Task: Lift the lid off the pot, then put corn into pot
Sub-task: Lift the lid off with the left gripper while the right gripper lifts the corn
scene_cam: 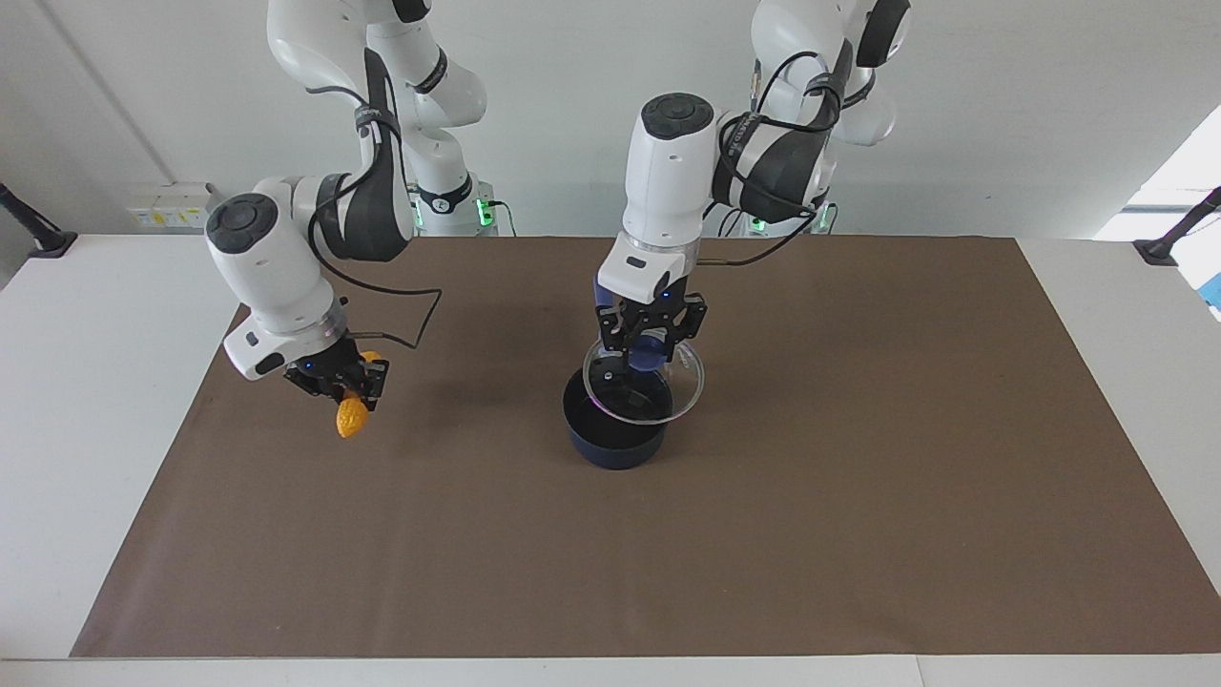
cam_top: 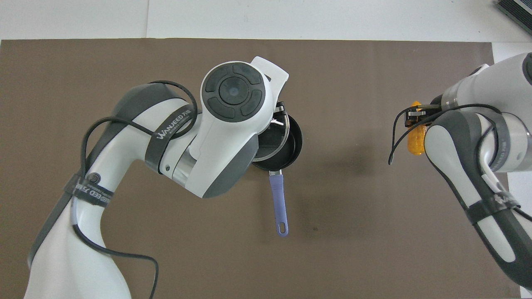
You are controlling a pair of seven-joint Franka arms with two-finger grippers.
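Holding lid point(scene_cam: 645, 382) over pot point(scene_cam: 613, 434), left gripper point(scene_cam: 649, 345), right gripper point(scene_cam: 345, 386) gripping corn point(scene_cam: 351, 417), "WANJEED" arm strap point(cam_top: 171, 125)

Navy pot point(scene_cam: 610, 447), yellow-orange corn point(scene_cam: 351, 418), brown mat point(scene_cam: 858, 496)

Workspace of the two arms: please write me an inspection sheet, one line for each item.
Surface: white table under a brown mat.
Pot: uncovered, on the mat at mid table, handle toward the robots.
Lid: lifted, tilted, over the pot.
Corn: in the air, over the mat toward the right arm's end.
Clutter: nothing seen.
Left gripper: shut on the lid's blue knob.
Right gripper: shut on the corn.
Cables: black cable loops from each wrist, clear of the mat.
Surroundings: white wall; wall sockets.
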